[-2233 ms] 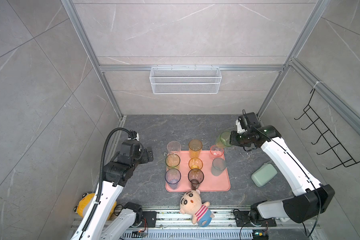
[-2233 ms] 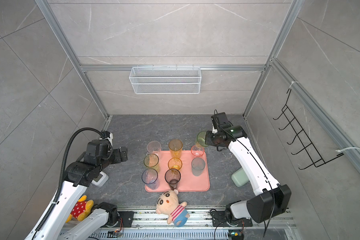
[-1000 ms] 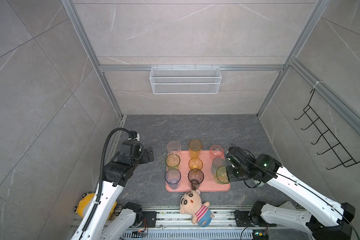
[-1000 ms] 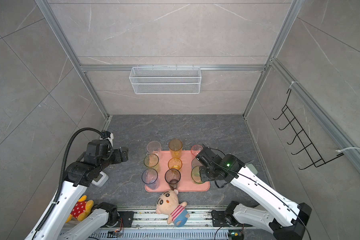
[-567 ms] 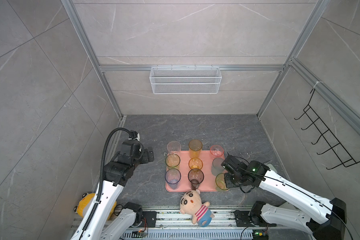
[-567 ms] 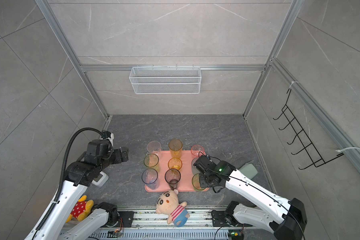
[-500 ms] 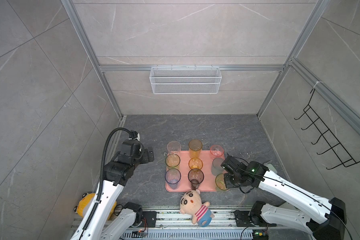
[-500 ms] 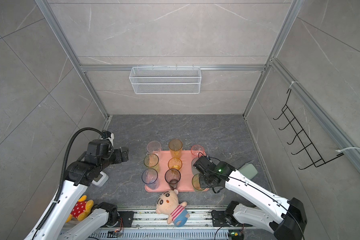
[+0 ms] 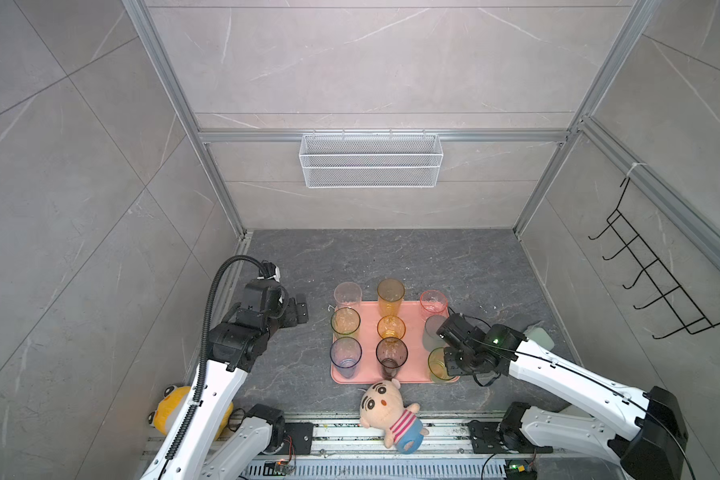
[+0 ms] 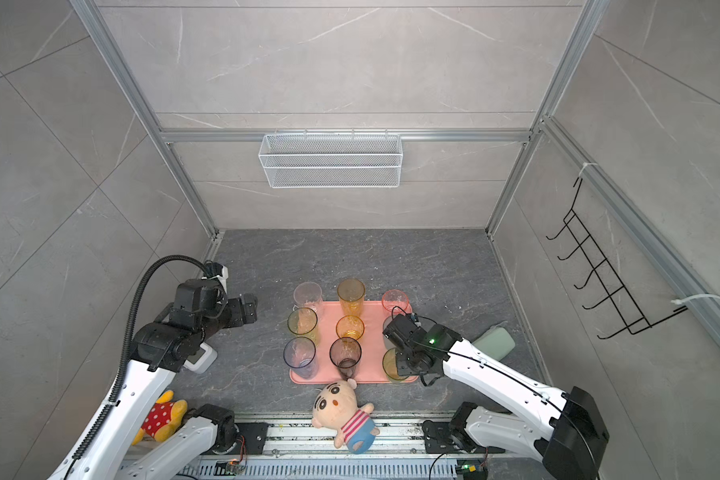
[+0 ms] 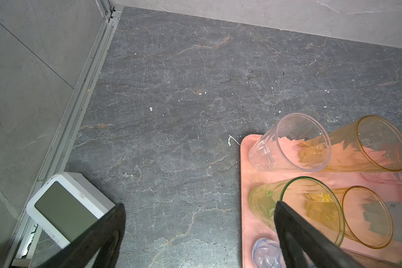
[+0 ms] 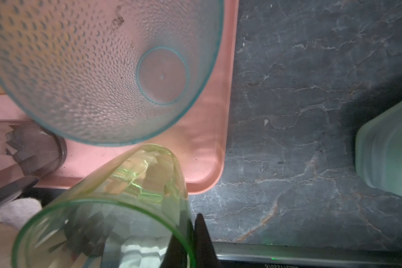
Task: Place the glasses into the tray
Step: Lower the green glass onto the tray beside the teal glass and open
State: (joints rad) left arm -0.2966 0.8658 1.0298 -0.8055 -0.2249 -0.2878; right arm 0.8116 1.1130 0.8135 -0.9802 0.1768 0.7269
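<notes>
Green tumbler point(image 12: 125, 197) pinched in my right gripper point(image 12: 188, 234) — one finger inside the rim, one outside, both clamped on the wall. By my reading it's the last of the glasses to go. The other eight stand in rows on the tray point(image 9: 338, 377), lower centre in both top views.

I'm on the set-down. In the top views my glass hangs at the tray's lower right corner, just beside the teal dimpled tumbler point(image 12: 102, 69), tilted, base towards the corner rim. Whether the base touches the pink plastic, I cannot tell.

Next move, as I judge it: level the glass, lower it fully inside the rim, then part the fingers and lift clear — no nudging the teal one or the smoky tumbler point(image 12: 33, 148) close by. The plush doll point(image 9: 387, 411) lies just below the tray's lower edge, so there's little room to drift.

My left gripper point(image 11: 199, 208) hovers left of the tray, fingers wide apart, holding nothing.
</notes>
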